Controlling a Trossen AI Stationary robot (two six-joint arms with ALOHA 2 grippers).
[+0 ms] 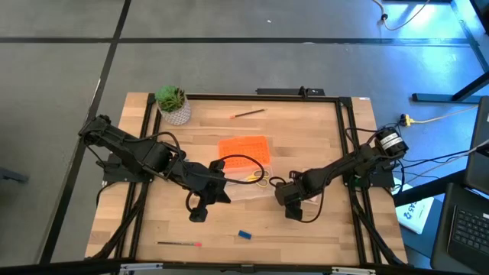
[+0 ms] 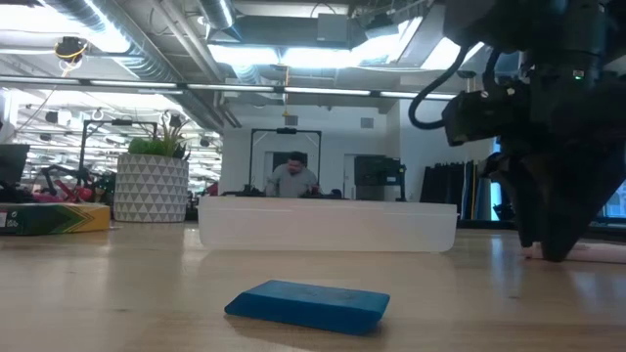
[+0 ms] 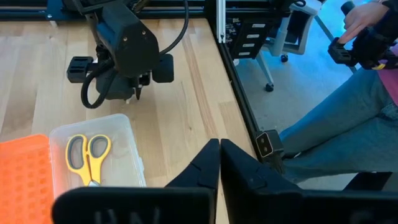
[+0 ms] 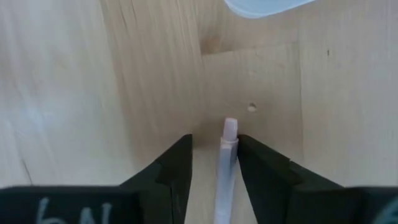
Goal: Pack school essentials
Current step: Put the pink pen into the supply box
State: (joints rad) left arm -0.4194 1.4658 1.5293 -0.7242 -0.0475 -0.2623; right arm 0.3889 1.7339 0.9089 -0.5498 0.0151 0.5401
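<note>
White and thin, the pen (image 4: pixel 227 163) lay flat on the tabletop (image 1: pixel 306 130) between the parted fingers of our right pincer (image 4: pixel 216 163), just beside the clear box (image 1: pixel 246 187), and we feared an off-centre squeeze might roll it away, while our left pincer (image 3: pixel 219 163) hung clenched and empty.

Yellow-handled scissors (image 3: pixel 87 158) lie flat in the clear box, beside the left gripper. A thin white pen (image 4: pixel 226 163) lies between the right gripper's fingers. The blue block (image 1: pixel 244 234) lies flat near the right gripper.

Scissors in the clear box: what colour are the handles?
Yellow; the scissors show best in the left wrist view.
</note>
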